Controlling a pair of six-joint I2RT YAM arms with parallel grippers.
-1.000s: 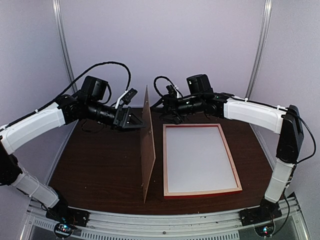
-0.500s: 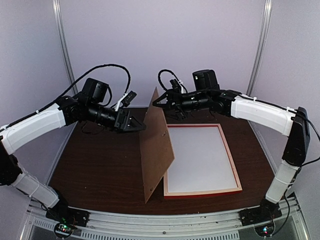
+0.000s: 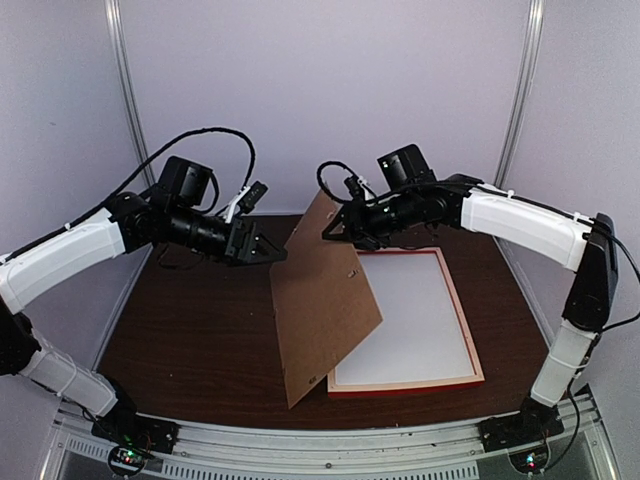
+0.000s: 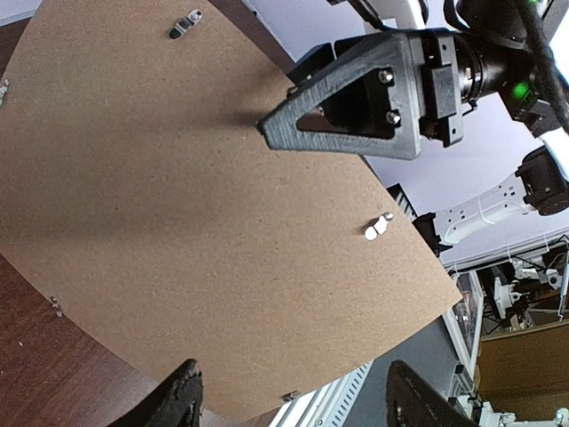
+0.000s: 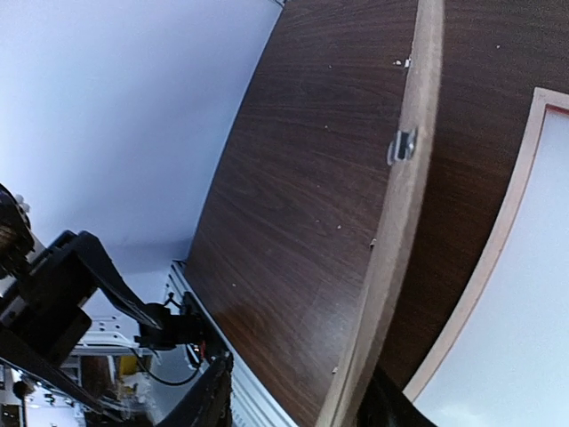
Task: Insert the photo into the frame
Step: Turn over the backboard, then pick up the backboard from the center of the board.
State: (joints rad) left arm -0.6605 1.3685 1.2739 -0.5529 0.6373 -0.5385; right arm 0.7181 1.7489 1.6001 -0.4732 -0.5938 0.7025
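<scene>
The tilted backing board (image 3: 320,300) hides seemingly most of the frame's (image 3: 400,387) left rim.

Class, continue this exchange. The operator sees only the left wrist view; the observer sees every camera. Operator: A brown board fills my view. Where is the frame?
Observer: The frame lies flat on the table, right of the backing board, pale wood up.
Operator: Is the board upright?
Observer: No, it tilts toward the frame, one near corner on the table.
Operator: What is inside the frame?
Observer: Only a white surface shows.
</scene>
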